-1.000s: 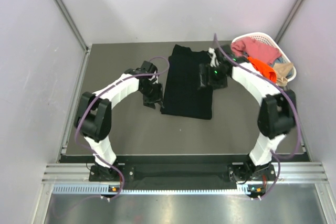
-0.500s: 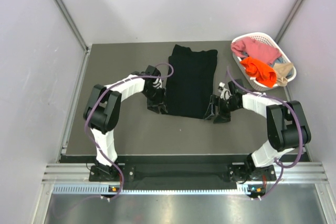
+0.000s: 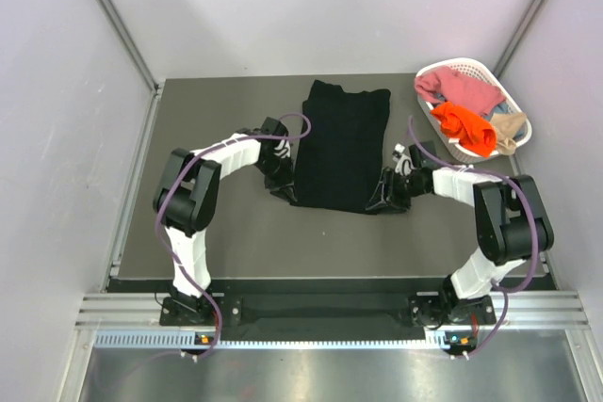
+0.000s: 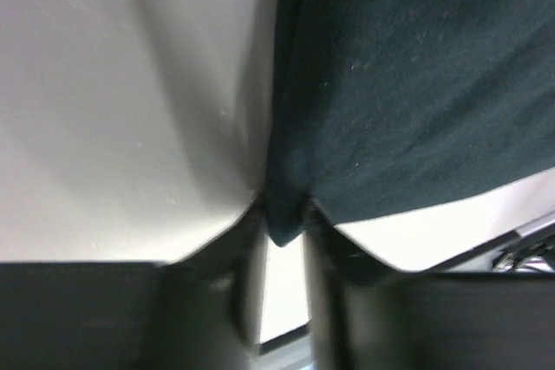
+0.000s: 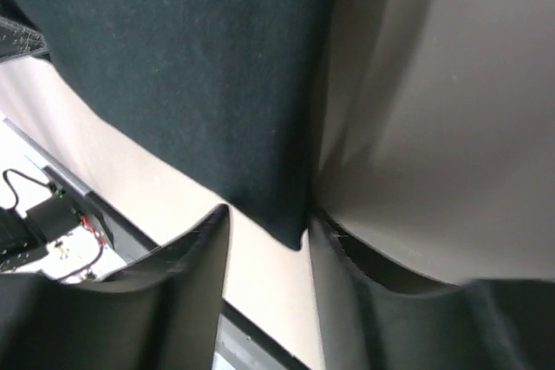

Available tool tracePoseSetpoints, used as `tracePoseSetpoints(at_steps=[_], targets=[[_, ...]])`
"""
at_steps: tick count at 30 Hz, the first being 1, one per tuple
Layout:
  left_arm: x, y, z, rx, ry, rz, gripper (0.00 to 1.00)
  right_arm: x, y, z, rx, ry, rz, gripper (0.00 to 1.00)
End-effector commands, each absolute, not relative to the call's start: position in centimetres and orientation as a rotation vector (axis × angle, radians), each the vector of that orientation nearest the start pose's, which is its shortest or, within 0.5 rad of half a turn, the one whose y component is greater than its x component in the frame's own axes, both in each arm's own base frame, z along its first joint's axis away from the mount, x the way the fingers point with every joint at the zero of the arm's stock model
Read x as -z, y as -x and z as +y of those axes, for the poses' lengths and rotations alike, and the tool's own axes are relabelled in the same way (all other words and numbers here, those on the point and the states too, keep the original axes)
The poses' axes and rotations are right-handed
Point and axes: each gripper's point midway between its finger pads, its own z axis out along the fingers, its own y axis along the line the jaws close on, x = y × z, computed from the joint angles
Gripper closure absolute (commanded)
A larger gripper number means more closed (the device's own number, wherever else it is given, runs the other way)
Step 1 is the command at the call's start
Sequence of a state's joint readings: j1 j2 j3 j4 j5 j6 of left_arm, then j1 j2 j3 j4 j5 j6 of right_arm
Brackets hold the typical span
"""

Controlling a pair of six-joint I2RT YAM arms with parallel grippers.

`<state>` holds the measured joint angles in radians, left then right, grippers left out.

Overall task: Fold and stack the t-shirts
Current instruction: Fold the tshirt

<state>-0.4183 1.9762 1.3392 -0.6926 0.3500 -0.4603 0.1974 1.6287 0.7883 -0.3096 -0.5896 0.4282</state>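
Note:
The black t-shirt (image 3: 341,143) lies flat as a long strip in the middle of the table. My left gripper (image 3: 287,193) is at its near left corner. In the left wrist view the left gripper (image 4: 282,214) is shut on that corner of the black t-shirt (image 4: 416,84). My right gripper (image 3: 379,202) is at the near right corner. In the right wrist view the right gripper (image 5: 269,218) straddles the tip of the black t-shirt (image 5: 191,58). The cloth touches one finger, with a gap to the other. Pink (image 3: 462,91), orange (image 3: 464,127) and beige (image 3: 509,129) t-shirts lie in the basket.
A white slatted basket (image 3: 471,65) stands at the table's far right corner. Grey walls close in the left, right and back. Bare table surface (image 3: 217,120) shows left of the shirt and along the near edge (image 3: 330,251).
The right arm came off the shirt's top, swung to its near right corner and narrowed its jaws. The left gripper shifted slightly right and closed on the near left corner.

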Motion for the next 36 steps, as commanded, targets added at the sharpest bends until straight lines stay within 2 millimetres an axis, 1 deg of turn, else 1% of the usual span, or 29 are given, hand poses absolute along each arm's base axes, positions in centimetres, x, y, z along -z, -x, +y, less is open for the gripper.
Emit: tracePoseSetpoints(at_steps=[1,2,3,4,5,6,8,9,10,11,12,13,14,15,16,18,19,21,23,24,25,26,27,28,29,30,32,34,36], targets=[[-1.4,-32.1,-22.1,0.613,-0.005,2.985,0.82,-1.6,-28.5,16.7,-0.909,-0.105,2.755,0.62],[-1.3,-31.9,-21.9,0.606,-0.005,2.989,0.87,-1.6,-28.3,16.9,-0.907,-0.087,2.767,0.69],[-0.9,-31.4,-21.7,0.598,-0.001,3.004,0.91,-1.6,-28.4,17.2,-0.906,-0.068,2.767,0.72],[-0.9,-31.1,-21.6,0.598,-0.002,3.003,1.0,-1.5,-28.1,17.8,-0.907,-0.042,2.777,0.74],[-0.7,-30.9,-21.4,0.596,-0.001,3.002,1.0,-1.5,-27.8,18.0,-0.91,-0.027,2.784,0.8],[-0.1,-29.8,-20.9,0.582,0.006,3.029,1.0,-1.4,-27.6,18.3,-0.918,-0.017,2.791,0.83],[-0.4,-29.0,-20.5,0.578,0.016,3.021,1.0,-1.3,-26.8,19.0,-0.934,0.022,2.807,0.9],[0.3,-27.5,-19.5,0.535,0.035,3.055,1.0,-1.3,-26.3,19.3,-0.94,0.039,2.819,0.91],[-0.3,-27.0,-19.3,0.536,0.036,3.038,1.0,-1.2,-25.8,19.3,-0.942,0.047,2.828,0.93],[-0.4,-26.3,-18.9,0.528,0.04,3.04,1.0,-1.1,-25.3,19.2,-0.943,0.063,2.837,0.95],[0.3,-24.4,-18.0,0.501,0.053,3.08,1.0,-1.0,-24.6,19.1,-0.941,0.075,2.853,0.95],[-0.4,-23.9,-17.7,0.502,0.063,3.063,1.0,-0.8,-23.7,18.9,-0.935,0.082,2.872,0.96],[-0.4,-23.0,-17.3,0.502,0.072,3.073,1.0,-0.7,-23.2,18.7,-0.931,0.095,2.881,0.96],[0.3,-20.9,-16.5,0.484,0.092,3.117,1.0,-0.5,-22.2,18.4,-0.926,0.097,2.911,0.96],[-0.3,-20.2,-16.4,0.493,0.11,3.104,1.0,-0.3,-21.4,18.0,-0.915,0.097,2.927,0.96],[-0.1,-18.2,-16.1,0.497,0.147,3.128,1.0,-0.4,-20.2,17.5,-0.901,0.101,2.949,0.94],[-1.0,-17.9,-17.1,0.524,0.092,3.104,1.0,-0.1,-19.7,17.2,-0.885,0.098,2.963,0.94],[-2.0,-17.7,-18.1,0.551,0.138,3.102,0.97,-0.4,-19.4,16.8,-0.865,0.099,2.974,0.9],[-2.7,-17.7,-18.5,0.584,0.182,3.105,0.79,-0.7,-19.9,16.4,-0.812,0.11,2.969,0.85],[-3.0,-17.8,-18.5,0.576,0.201,3.098,0.61,-1.1,-20.3,16.3,-0.79,0.114,2.962,0.81],[-3.5,-17.7,-18.2,0.559,0.209,3.1,0.56,-1.7,-21.2,16.0,-0.737,0.112,2.956,0.74],[-4.2,-18.3,-18.4,0.564,0.206,3.08,0.52,-2.1,-21.7,15.9,-0.715,0.115,2.948,0.63],[-4.8,-18.6,-18.3,0.575,0.204,3.068,0.5,-3.0,-22.7,16.0,-0.706,0.121,2.919,0.58],[-5.1,-18.4,-18.1,0.561,0.205,3.084,0.48,-3.3,-23.1,16.0,-0.692,0.119,2.911,0.53],[-6.0,-19.1,-18.4,0.568,0.193,3.065,0.48,-3.7,-23.3,16.1,-0.693,0.12,2.907,0.47],[-6.2,-19.4,-18.0,0.541,0.185,3.062,0.48,-4.1,-23.7,16.2,-0.698,0.124,2.891,0.45],[-6.9,-20.2,-18.0,0.523,0.185,3.047,0.47,-4.1,-23.8,16.3,-0.701,0.128,2.887,0.38],[-6.9,-20.3,-18.4,0.548,0.191,3.05,0.45,-3.4,-23.0,16.3,-0.718,0.126,2.914,0.34],[-6.2,-19.9,-19.3,0.618,0.218,3.082,0.45,-2.6,-22.5,16.4,-0.738,0.127,2.923,0.34]])
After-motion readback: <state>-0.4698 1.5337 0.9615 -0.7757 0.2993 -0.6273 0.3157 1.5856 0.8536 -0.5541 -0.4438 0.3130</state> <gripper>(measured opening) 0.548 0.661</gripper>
